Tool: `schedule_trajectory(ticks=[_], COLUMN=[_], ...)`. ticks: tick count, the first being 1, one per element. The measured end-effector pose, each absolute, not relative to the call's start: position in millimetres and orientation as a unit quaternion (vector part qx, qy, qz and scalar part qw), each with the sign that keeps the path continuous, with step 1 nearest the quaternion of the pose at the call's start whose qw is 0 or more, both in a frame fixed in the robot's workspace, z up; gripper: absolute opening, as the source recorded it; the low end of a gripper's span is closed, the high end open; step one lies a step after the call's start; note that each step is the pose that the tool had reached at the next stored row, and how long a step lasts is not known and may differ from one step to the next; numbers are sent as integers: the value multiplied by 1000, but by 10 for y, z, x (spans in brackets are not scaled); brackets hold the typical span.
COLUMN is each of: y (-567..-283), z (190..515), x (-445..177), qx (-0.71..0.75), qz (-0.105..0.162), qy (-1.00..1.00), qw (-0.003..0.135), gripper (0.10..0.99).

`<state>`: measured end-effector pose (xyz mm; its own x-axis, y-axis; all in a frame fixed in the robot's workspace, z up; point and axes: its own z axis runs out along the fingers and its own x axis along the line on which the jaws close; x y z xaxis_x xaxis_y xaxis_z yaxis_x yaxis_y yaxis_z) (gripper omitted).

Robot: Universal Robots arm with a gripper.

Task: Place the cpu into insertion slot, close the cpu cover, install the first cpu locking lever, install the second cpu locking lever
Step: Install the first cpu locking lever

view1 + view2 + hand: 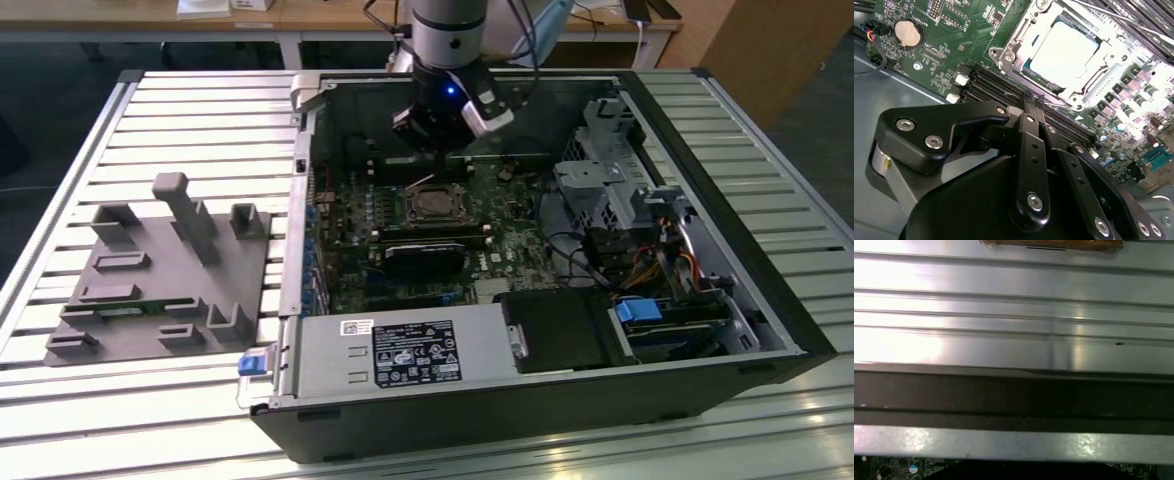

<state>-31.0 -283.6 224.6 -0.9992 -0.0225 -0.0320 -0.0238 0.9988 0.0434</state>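
The flat silver cpu (pixel 1064 52) sits in the black-rimmed insertion slot (pixel 1046 84) with the thin silver cpu cover (pixel 1013 47) down, the wire levers (pixel 422 182) look not yet locked, and the black gripper (pixel 1030 100) has its fingers together.

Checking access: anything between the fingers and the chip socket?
Nothing visible. The gripper, fingers shut, is over the memory slots right beside the socket. The chip already lies in it inside the metal frame.

Grey fixture tray (pixel 140 285), coin battery (pixel 908 33), power supply (pixel 334 355)
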Motion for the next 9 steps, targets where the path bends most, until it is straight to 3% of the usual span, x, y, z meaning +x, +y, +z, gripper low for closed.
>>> schedule_trajectory(ticks=[9], y=[-2833], z=[2195], x=[-262], qx=[-12], qz=[22], qy=[1000], qw=[15], gripper=[106])
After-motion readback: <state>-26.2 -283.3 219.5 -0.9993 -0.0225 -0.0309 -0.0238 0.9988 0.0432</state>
